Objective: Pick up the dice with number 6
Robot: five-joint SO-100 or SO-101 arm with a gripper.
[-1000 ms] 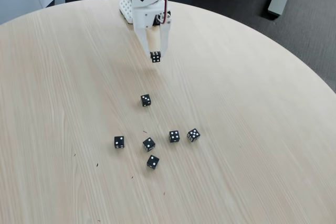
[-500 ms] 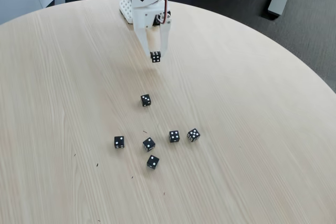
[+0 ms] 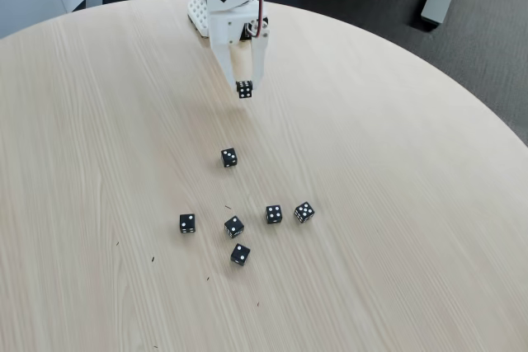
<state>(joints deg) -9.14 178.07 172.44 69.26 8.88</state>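
between claw point(image 3: 245, 86) tips | dice with number 6 point(image 3: 244, 90) | pinched, above table point(image 3: 396, 171)

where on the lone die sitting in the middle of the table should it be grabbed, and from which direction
Take the small black cube die with white pips by two opposite side faces, coming straight down from above. It lies flat on the round light wood table, apart from the other dice, so both sides are clear. The white end effector already holds another die.

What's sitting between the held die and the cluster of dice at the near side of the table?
In the fixed view, one lone black die lies on the table between the gripper's die and the cluster; otherwise bare wood.
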